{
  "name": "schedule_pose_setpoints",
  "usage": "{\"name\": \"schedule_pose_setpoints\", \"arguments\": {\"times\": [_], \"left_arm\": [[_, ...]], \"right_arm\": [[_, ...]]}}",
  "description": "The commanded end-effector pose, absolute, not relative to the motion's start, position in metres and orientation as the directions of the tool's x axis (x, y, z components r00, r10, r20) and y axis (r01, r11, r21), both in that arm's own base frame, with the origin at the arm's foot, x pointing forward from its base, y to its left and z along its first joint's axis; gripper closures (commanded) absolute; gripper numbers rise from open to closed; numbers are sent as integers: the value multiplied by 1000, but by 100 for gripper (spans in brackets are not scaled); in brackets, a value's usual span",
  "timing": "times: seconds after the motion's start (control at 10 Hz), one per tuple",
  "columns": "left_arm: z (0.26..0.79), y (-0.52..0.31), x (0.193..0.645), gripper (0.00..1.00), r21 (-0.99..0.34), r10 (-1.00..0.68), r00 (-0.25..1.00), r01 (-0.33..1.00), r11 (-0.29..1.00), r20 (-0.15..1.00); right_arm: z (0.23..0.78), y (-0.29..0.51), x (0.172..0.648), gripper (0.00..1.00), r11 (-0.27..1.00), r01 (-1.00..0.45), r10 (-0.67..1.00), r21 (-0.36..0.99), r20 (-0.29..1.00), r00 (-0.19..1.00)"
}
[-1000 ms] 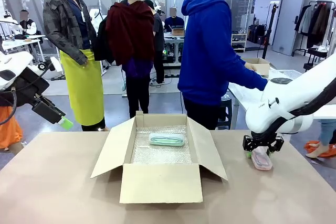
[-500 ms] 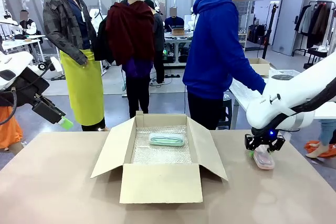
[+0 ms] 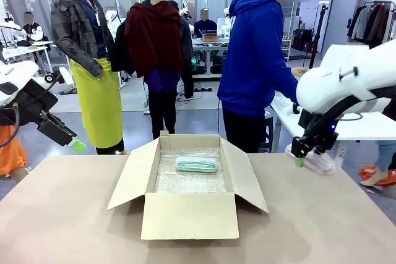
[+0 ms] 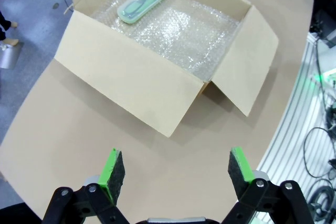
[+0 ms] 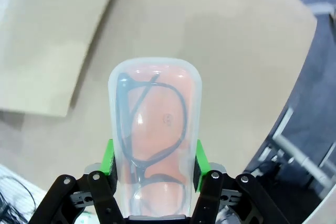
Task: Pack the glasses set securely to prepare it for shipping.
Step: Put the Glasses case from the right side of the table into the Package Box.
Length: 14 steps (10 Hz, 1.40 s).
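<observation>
Raised since a second ago, the right tool (image 3: 306, 154) hangs in the air at the right side of the bench (image 3: 62, 227), clamped across the pink case (image 5: 155, 103) that earlier sat low by the bench top. That case is pale, translucent and round-ended; dark-framed glasses (image 5: 155, 129) show through it. The mint-green case (image 3: 196, 164), slim and oblong, lies flat on bubble wrap (image 3: 189, 182) towards the far side of the open cardboard box (image 3: 189, 216). The left tool (image 4: 172, 169) hangs at the left, fingers wide apart and holding nothing.
</observation>
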<state>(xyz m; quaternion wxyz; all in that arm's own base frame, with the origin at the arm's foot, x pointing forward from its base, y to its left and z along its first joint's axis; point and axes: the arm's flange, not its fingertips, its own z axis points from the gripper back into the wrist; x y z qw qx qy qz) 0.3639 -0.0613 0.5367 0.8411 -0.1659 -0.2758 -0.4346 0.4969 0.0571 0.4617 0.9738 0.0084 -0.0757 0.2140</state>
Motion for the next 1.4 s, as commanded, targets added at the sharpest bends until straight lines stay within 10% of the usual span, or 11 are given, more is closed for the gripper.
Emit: {"name": "schedule_pose_setpoints", "arguments": {"times": [0.0, 0.6, 1.3], "left_arm": [[538, -59, 363, 0, -52, -636, 458, 834, 549, 621], [538, -59, 363, 0, -52, -636, 458, 834, 549, 621], [538, -59, 363, 0, -52, -636, 458, 834, 549, 621]], "right_arm": [[483, 72, 483, 51, 808, -589, 581, -6, 164, 797], [513, 299, 506, 51, 201, -978, 979, -61, 49, 198], [413, 378, 521, 51, 249, -964, 949, -96, 221, 223]]}}
